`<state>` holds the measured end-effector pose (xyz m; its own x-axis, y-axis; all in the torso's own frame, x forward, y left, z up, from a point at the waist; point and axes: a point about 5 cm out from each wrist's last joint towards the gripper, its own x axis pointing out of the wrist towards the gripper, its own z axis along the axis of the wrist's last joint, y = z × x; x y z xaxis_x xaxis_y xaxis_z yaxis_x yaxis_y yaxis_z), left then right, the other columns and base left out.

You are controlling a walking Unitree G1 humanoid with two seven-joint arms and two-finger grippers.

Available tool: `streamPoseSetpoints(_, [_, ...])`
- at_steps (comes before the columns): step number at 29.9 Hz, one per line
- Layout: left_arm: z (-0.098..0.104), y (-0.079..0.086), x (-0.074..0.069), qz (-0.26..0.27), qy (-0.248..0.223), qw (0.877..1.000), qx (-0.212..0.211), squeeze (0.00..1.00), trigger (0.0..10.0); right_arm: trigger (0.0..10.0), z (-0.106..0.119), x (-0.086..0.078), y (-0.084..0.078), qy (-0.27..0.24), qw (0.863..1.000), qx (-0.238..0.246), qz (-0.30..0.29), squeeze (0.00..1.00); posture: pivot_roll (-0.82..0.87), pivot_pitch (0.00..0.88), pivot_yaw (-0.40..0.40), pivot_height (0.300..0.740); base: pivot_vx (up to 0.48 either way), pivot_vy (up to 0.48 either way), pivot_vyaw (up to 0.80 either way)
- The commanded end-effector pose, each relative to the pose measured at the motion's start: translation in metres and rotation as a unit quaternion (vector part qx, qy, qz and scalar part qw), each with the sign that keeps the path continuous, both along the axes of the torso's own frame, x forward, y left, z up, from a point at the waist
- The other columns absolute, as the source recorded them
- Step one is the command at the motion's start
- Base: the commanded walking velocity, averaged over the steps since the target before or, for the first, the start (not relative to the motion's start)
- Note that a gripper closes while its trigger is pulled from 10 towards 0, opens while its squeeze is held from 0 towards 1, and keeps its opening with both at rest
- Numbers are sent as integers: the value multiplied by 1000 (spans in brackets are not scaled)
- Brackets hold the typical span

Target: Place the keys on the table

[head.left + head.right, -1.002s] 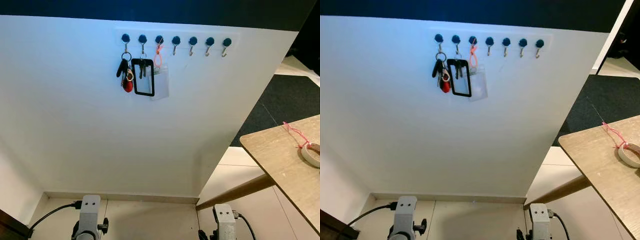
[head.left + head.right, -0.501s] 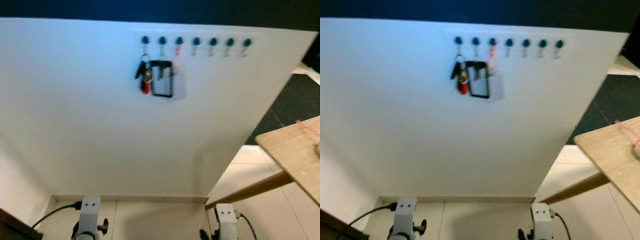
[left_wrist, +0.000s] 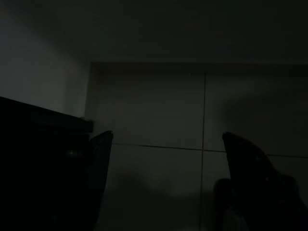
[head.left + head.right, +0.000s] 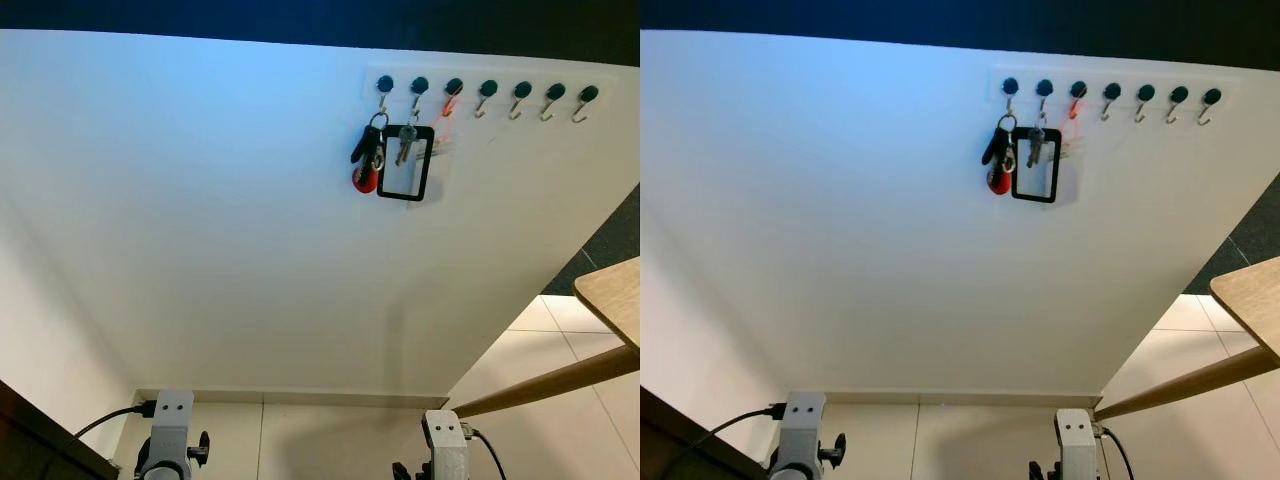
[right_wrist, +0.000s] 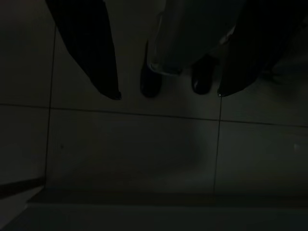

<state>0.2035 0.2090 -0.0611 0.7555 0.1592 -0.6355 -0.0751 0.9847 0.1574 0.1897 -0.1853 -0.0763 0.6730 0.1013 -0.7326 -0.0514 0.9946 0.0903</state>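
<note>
Keys (image 4: 368, 160) hang on hooks; table (image 4: 612, 293) mostly cropped.

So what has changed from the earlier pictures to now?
Only the camera turned left: the hook rack, the keys and the table now sit further right in the picture. The keys still hang on their hook. Both arms still hang idle; the left gripper and right gripper are open and hold nothing.

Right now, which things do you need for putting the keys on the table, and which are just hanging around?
Needed:
- keys with a red fob, on the first hook
- table, wooden, its corner at the right
- left gripper and right gripper, both open, low over the floor

Just there:
- black frame tag on the second hook
- hook rack
- white wall
</note>
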Motion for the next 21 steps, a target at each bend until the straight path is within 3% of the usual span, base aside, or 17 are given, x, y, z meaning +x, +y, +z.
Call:
streamPoseSetpoints(1, [-3,-2,-5,-9,9,1000,4,0,10000,10000,-3,-6,-3,12,1000,-2,-6,0,28,82,-32,740,0,-480,0])
streamPoseSetpoints(13, [-1,0,-4,5,-3,1000,3,0,10000,10000,-3,-7,-4,13,1000,-1,-8,0,29,86,-31,740,0,-480,0])
streamPoseSetpoints(21, [-3,4,-3,25,14,999,15,0,10000,10000,-3,-7,-4,13,1000,-2,-9,0,26,86,-30,740,0,0,0])
